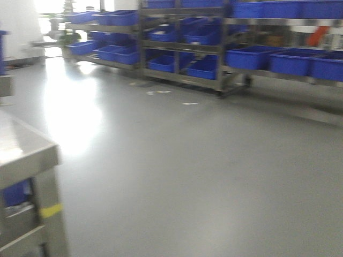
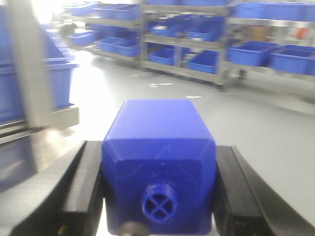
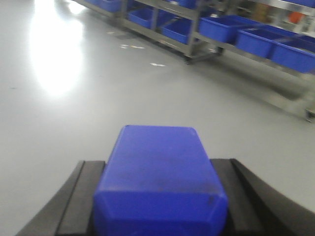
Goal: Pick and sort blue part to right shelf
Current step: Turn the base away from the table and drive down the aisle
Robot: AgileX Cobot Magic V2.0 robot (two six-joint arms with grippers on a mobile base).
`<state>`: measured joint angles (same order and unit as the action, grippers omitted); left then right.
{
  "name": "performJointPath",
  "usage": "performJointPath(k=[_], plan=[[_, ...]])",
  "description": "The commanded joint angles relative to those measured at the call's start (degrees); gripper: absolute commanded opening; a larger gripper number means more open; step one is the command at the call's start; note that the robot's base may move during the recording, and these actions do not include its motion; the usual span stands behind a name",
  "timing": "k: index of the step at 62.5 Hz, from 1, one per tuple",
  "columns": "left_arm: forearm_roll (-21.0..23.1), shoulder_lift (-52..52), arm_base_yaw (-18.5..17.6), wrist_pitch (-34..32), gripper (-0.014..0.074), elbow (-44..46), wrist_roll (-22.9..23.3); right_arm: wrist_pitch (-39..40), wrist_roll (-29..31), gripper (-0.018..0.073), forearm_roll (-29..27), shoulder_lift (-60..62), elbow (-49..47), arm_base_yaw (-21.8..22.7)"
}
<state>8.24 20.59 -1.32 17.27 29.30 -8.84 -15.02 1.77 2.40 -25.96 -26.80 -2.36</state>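
Observation:
My left gripper (image 2: 157, 147) is shut on a deep-blue block (image 2: 156, 123) with angled shoulders and a small narrow round stub (image 2: 158, 204) facing the camera. The black fingers (image 2: 81, 182) press both of its sides. My right gripper (image 3: 160, 162) is shut on the blue part (image 3: 157, 182), a deep-blue block with angled shoulders. Its knob end lies below the frame edge and is hidden. Both blocks are held in the air above the grey floor. Neither gripper shows in the front view.
Metal shelf racks with several blue bins (image 1: 252, 56) run along the far wall, also in the left wrist view (image 2: 251, 54) and the right wrist view (image 3: 221, 27). A steel table corner (image 1: 27, 155) stands at the near left. Bright glare lies on the grey floor (image 1: 75, 118).

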Motion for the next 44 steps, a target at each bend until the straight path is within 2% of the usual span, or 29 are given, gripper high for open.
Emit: performJointPath(k=[1, 44], plan=[[0.3, 0.3, 0.1, -4.9, 0.0408, 1.5, 0.5, 5.1, 0.5, 0.0426, 0.5, 0.0, -1.6, 0.3], [0.3, 0.3, 0.1, -4.9, 0.0408, 1.5, 0.5, 5.1, 0.5, 0.0426, 0.5, 0.0, -1.6, 0.3]])
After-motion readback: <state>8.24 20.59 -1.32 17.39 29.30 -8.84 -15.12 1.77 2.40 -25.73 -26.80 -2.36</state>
